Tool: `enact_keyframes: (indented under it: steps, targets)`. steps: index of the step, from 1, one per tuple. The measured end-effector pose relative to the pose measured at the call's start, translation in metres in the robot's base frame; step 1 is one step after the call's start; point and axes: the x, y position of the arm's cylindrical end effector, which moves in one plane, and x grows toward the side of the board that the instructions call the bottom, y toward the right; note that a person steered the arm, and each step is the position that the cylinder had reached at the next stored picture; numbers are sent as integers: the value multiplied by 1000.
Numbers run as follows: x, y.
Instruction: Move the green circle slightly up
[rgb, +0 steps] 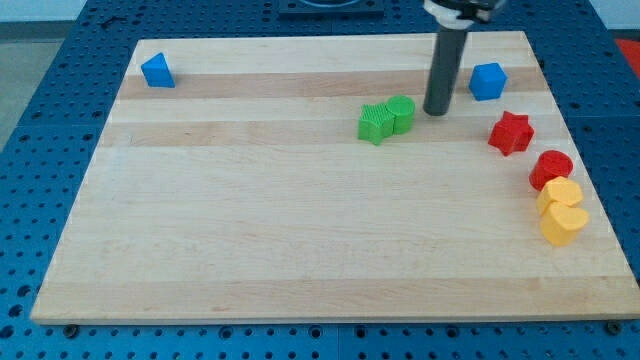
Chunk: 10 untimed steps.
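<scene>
Green circle (401, 113) lying in the upper middle of the wooden board (300, 250), touching a green star-like block (375, 124) at its lower left. Just to the circle's right, my tip (436, 111), close beside it but seemingly not touching, though the gap is hard to judge from this angle. No claw on this arm, only the dark rod, so nothing to open, close or grip.

Judged from the layout: push upward not yet begun. Tip level with the circle rather than below it, so still to be brought round to the circle's lower side, then nudged a little toward the view's top, without dragging the green neighbour along.

Counted outward: two green blocks; two blue, a cube (487, 80) right of the tip and a triangular block (157, 71) at the far top left; two red, a star (511, 132) and a rounded block (551, 168); two yellow (561, 210), stacked closely at the right edge, shapes unclear.
</scene>
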Motion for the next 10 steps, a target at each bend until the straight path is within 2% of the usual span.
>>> enact_keyframes:
  steps: [2,3,6,7,9,10]
  targets:
    - [35,10]
    - [28,-12]
    - [-40,-23]
    - [-26,-23]
    - [38,-23]
    - [48,-33]
